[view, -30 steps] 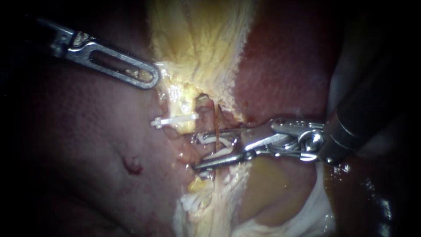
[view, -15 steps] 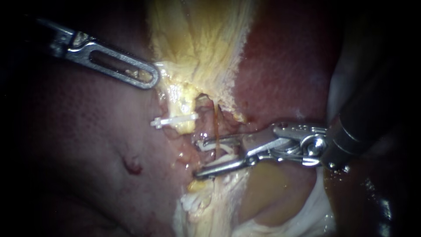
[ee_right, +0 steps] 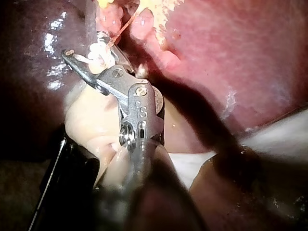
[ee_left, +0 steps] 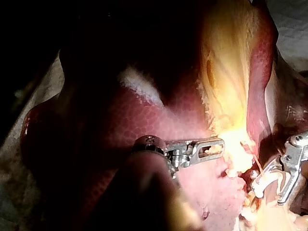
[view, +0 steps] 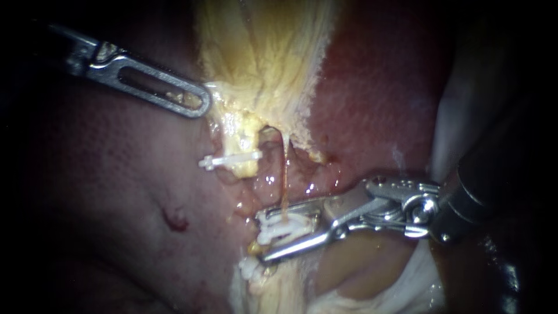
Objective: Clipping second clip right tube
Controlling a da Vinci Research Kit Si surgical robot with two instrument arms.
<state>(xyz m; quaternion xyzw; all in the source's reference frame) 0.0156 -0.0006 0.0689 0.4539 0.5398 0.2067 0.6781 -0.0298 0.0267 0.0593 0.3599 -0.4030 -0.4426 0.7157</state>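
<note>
Clip (view: 283, 224) astride right tube (view: 285, 174) — not squeezed yet
Right instrument (view: 263, 232) jaws grip it; left instrument (view: 197, 102) jaws probably pinch yellow tissue (view: 261, 58) — view poor.

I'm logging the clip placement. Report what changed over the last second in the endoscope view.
The right instrument slid down along the right tube, away from the placed clip, carrying its open white clip; the tube still runs into it. Nothing was gripped or let go. The left instrument, placed clip and liver stayed put.
</note>
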